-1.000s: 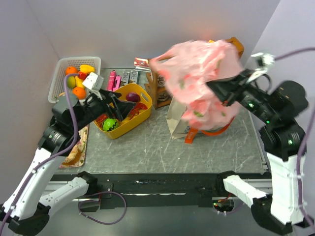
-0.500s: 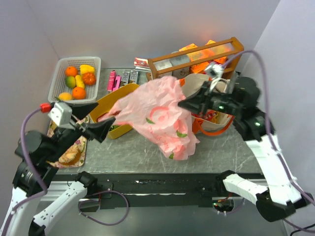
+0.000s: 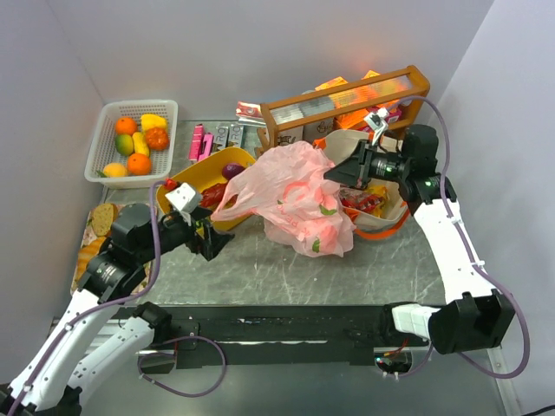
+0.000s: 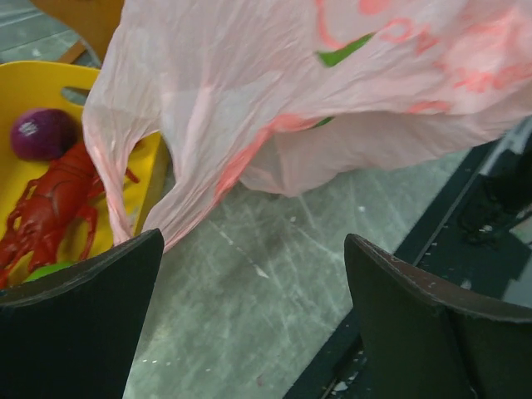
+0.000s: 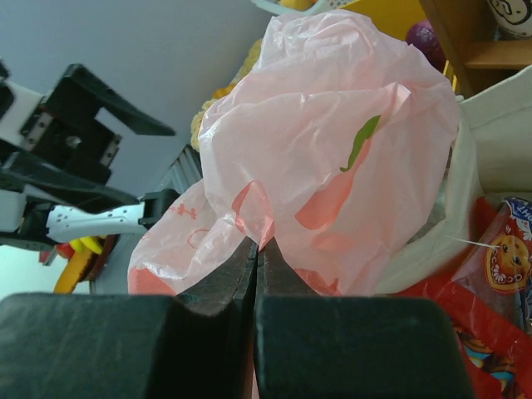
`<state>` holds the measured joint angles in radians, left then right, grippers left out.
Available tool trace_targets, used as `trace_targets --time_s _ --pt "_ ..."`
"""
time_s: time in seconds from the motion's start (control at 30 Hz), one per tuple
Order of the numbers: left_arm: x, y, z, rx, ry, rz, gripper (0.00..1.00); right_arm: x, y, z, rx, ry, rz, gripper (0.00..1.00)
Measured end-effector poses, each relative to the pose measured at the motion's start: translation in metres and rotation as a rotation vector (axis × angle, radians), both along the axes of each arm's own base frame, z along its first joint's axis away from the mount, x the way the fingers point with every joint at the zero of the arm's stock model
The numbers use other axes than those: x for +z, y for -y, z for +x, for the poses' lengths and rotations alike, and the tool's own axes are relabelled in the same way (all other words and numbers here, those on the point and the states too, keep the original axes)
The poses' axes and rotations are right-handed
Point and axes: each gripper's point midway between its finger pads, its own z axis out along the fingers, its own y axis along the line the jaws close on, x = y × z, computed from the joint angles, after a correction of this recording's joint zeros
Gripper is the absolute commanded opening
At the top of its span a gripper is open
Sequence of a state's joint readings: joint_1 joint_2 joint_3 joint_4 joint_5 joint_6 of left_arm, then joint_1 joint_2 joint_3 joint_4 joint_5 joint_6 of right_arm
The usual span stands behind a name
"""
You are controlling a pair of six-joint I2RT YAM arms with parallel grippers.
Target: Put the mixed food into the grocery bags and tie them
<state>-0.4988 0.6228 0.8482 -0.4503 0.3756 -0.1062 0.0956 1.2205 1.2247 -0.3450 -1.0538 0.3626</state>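
Right gripper (image 5: 256, 245) is pinched tight on a fold of the thin pink plastic bag (image 3: 295, 195), holding it up so the film slumps in a heap just to the right of the yellow tub (image 3: 192, 171), one corner draped over the tub's right rim. Left gripper (image 4: 253, 249) hovers at the tub's near side, jaws spread wide with nothing between them, pointing at the bag's handle loop (image 4: 108, 191) that hangs down against the tub wall.

From where I stand, the job now looks like getting that bag opened. The left gripper would do best to close on the loop itself, a single layer, not a bunch of film, and then draw it away from the right gripper so the mouth spreads. A slow pull matters: the plastic is flimsy and could slip or tear.

Inside the tub lie a purple vegetable (image 3: 231, 170) and a red lobster (image 3: 212, 195); the draped film could catch on the rim or drag across them. The cream canvas tote (image 3: 347, 143), with red snack packets (image 3: 364, 201) in it, stands further right of the tub, close behind the pink bag, so there is little spare room that way. Bare table (image 3: 260, 269) lies in front of the tub, ending at the black front rail, and that is the freest room for spreading the bag.
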Motion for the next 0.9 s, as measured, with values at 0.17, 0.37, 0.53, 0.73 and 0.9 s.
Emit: trace_targets --time_s 0.17,0.37,0.53,0.73,0.9 --pt "-0.007 -0.011 0.022 0.095 0.032 0.064 0.96 0.004 0.01 0.004 -0.005 0.002 0.024 0.0" --pt "-0.023 -0.016 0.039 0.131 0.073 0.139 0.96 0.007 0.014 0.005 -0.007 -0.002 0.035 0.0" --pt "-0.044 -0.016 0.049 0.136 0.052 0.192 0.96 0.009 0.014 0.005 -0.006 -0.002 0.039 0.0" --pt "-0.059 -0.012 0.064 0.142 0.026 0.234 0.56 0.013 0.014 0.004 -0.001 0.001 0.045 0.0" --pt "-0.075 -0.012 0.071 0.156 -0.026 0.27 0.01 0.009 0.016 0.007 -0.025 -0.004 0.024 0.0"
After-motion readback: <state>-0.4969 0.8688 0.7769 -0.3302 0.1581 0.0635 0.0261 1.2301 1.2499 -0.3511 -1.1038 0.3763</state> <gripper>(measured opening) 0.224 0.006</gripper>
